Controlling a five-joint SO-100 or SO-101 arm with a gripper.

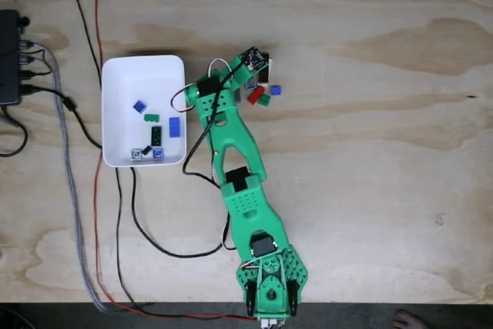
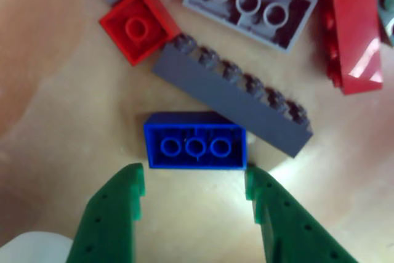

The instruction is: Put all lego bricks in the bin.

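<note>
White bin [image 1: 123, 82] near table's left edge holding about six bricks – blue [image 1: 175, 126], green [image 1: 152, 118], dark ones, loose lego bricks [image 1: 266, 92] mid-table by arm, blue brick [image 2: 195, 140] underside-up just ahead of part-open empty gripper [image 2: 194, 184], plywood table [image 1: 385, 190], cables along left edge.

The bin [image 1: 115, 113] was white, the gripper [image 2: 194, 192] green; bricks lay blue [image 2: 195, 141], grey [image 2: 237, 100] and red [image 2: 138, 29] on pale plywood [image 1: 370, 152].

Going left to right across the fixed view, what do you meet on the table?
Black box with cables → white bin holding several lego bricks → green arm's gripper → loose red and green bricks beside it → bare plywood table.
</note>
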